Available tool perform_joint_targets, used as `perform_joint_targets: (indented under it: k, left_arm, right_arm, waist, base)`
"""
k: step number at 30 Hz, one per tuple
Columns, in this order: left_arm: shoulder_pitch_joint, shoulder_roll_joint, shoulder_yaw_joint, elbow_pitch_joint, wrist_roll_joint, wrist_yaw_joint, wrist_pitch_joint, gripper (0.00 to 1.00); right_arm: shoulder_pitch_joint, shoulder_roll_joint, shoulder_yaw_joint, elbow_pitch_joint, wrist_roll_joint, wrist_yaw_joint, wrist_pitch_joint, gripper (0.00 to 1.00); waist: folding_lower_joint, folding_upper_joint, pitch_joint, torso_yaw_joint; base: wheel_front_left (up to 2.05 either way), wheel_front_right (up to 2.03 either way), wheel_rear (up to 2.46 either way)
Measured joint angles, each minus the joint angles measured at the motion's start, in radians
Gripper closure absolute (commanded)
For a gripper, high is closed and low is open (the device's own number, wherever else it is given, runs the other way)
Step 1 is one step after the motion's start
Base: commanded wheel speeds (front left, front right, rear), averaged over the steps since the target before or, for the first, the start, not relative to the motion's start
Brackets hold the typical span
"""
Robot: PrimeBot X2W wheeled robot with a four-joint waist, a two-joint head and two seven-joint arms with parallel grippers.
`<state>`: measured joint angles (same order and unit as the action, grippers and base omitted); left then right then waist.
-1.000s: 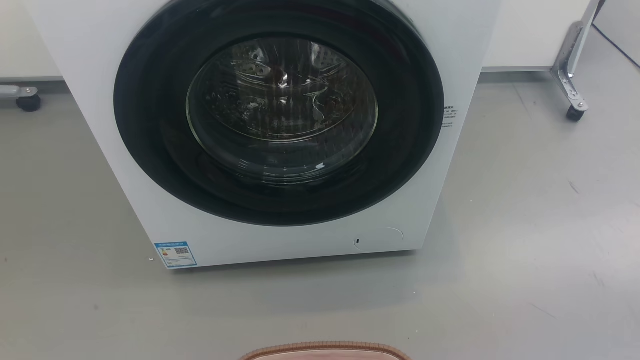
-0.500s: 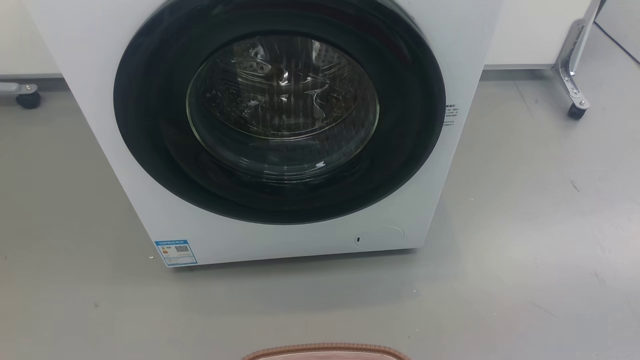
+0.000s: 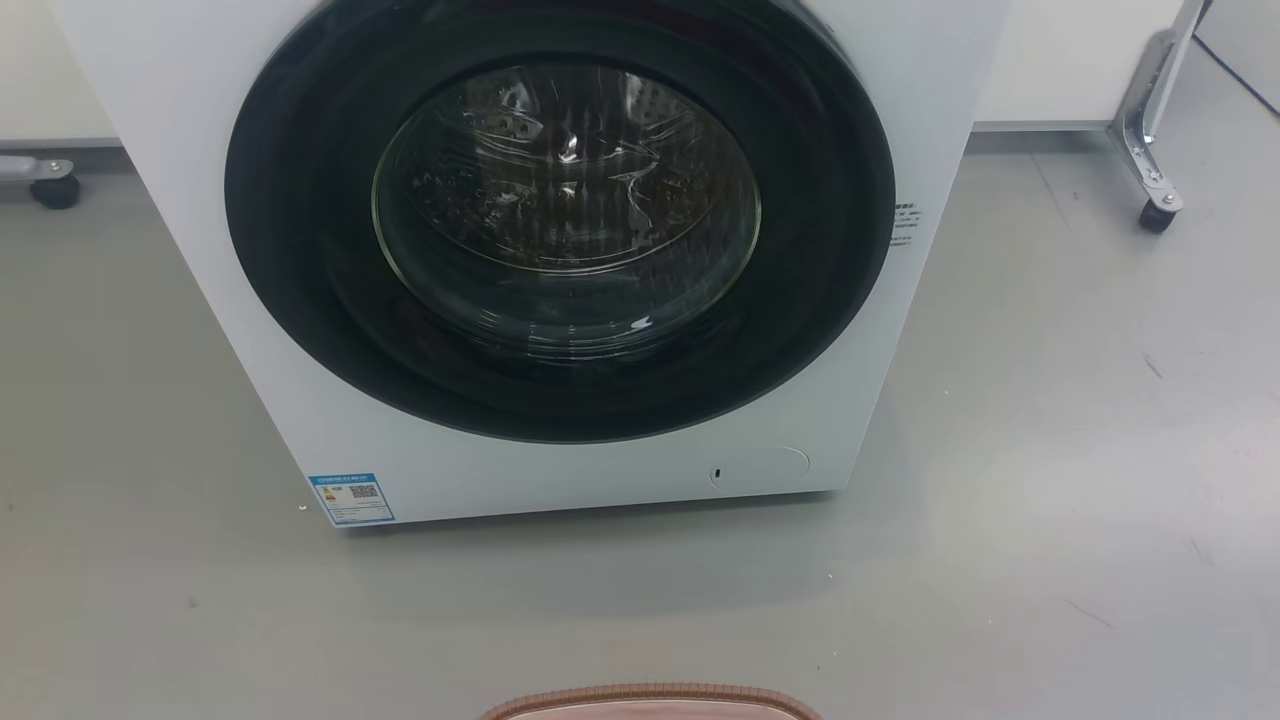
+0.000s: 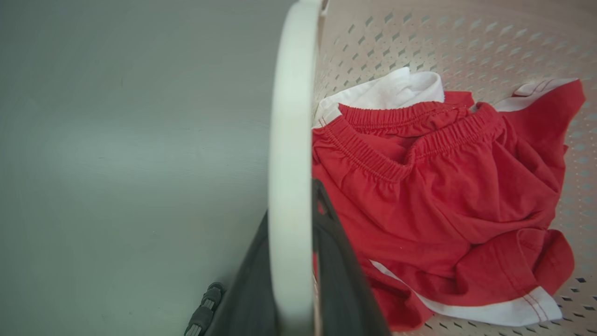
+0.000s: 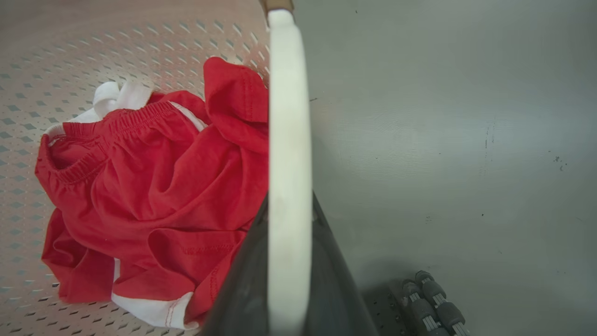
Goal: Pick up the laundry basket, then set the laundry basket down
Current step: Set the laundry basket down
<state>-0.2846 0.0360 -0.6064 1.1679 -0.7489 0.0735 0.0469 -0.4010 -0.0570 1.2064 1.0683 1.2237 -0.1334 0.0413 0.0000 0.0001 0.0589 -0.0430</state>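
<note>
The brown woven-look rim of the laundry basket shows at the bottom edge of the head view. In the left wrist view my left gripper is shut on a white side handle, one dark finger on each side of it, beside the perforated wall. The right wrist view has my right gripper shut on the other white handle in the same way. Red shorts with white trim lie inside the basket.
A white front-loading washer with a shut round glass door stands on the grey floor straight ahead. Caster legs stand at the far left and far right. Dark ribbed rollers show low beside the basket.
The whole head picture has shifted a little, with the washer sliding slightly up the frame. The basket rim stays at the bottom edge.
</note>
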Motion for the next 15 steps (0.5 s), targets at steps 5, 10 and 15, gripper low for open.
perform_joint_targets:
  k: [5,10,15]
  left_arm:
    - [-0.005,0.002,-0.008,-0.003,-0.006,0.002,0.000,1.00]
    - [-0.042,0.003,-0.010,-0.007,-0.006,0.007,0.000,1.00]
    - [-0.077,0.003,-0.010,-0.011,-0.007,0.011,-0.002,1.00]
  right_arm:
    - [-0.004,-0.001,0.001,-0.002,0.010,0.000,-0.004,1.00]
    - [-0.039,-0.002,0.001,-0.001,0.020,0.000,-0.012,1.00]
    - [-0.081,-0.004,0.001,-0.001,0.026,0.000,-0.016,1.00]
  waist:
    - [0.0000,0.0000,0.012,0.000]
    - [0.0000,0.0000,0.036,0.001]
    - [0.0000,0.0000,0.066,0.002]
  base:
    - [0.00,0.00,0.00]
    - [0.00,0.00,0.00]
    - [0.00,0.00,0.00]
